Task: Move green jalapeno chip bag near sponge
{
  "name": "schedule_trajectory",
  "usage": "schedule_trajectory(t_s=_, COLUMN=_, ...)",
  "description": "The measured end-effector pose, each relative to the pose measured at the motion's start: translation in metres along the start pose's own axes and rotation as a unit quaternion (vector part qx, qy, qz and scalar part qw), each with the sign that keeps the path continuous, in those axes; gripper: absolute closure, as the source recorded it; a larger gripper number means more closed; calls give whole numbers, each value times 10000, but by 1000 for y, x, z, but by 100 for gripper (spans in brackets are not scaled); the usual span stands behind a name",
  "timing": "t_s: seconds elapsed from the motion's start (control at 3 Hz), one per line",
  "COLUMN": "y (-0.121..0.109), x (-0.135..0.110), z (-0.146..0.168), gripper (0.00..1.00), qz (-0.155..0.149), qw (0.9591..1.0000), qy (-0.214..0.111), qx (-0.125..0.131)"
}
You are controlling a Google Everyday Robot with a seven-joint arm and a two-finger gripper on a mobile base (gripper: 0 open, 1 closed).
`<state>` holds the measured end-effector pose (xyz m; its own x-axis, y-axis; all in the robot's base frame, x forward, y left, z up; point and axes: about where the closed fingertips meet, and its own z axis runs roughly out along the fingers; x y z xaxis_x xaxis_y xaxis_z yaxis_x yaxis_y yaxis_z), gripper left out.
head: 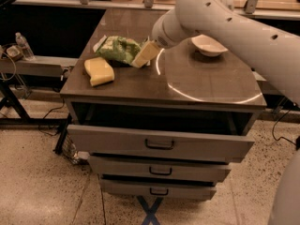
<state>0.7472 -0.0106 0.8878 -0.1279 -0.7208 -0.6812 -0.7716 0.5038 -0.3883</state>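
Note:
The green jalapeno chip bag [118, 48] lies crumpled on the left part of the grey cabinet top [206, 86]. The pale yellow sponge [99, 71] lies just to its front left, close to the bag, near the top's left edge. My gripper [144, 55] is at the bag's right end, low over the top and touching or almost touching the bag. The white arm reaches in from the upper right and hides part of the top behind the bag.
A white round bowl [208, 45] stands at the back right of the top. The top drawer [159, 143] below is pulled out a little. A water bottle [23, 46] stands on a low shelf at the left.

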Motion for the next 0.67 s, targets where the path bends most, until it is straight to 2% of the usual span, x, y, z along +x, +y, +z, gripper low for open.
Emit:
schedule_trajectory(t_s=0.33, y=-52, x=4, z=-47, gripper=0, qz=474, qw=9974, qy=-333, qx=430)
schedule_trajectory(t_s=0.67, y=-102, x=11, z=-116, gripper=0, qz=883, qw=9870, qy=-703, qx=1142)
